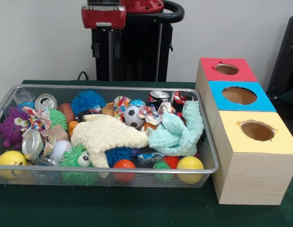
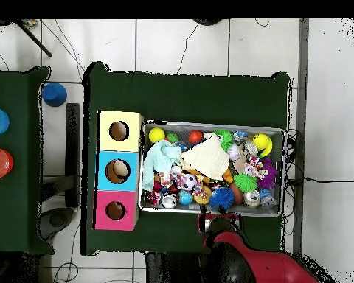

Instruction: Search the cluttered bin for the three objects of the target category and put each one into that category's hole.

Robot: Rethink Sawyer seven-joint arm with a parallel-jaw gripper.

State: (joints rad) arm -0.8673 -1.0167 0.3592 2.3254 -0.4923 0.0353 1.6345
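- Front view: my arm is parked way up at the back, over the far side of the cluttered bin [image 1: 208,142]. I can see the red housing, but honestly can't tell what state my tool [image 1: 104,45] is in, so no claims about it.
- The bin sits on the green desk [image 1: 113,208] just beside the three boxes, with red [image 1: 226,69], blue [image 1: 239,95] and yellow [image 1: 257,130] holes.
- Biggest problem: I can't pick out a plush animal anywhere. The cream cloth [image 1: 108,135] and the mint cloth [image 1: 177,132] are draped over the middle, so the three objects are probably buried under them. That's a guess.
- Risk one: I grab a spiky ball instead. The purple googly-eyed one [image 1: 13,126] and the green one [image 1: 75,158] look fuzzy enough to fool me.
- Risk two: digging snags a cloth and drags cans [image 1: 32,144] or balls over the rim.
- Risk three: the overhead view shows the three holes close together, so the wrong hole is an easy mistake.
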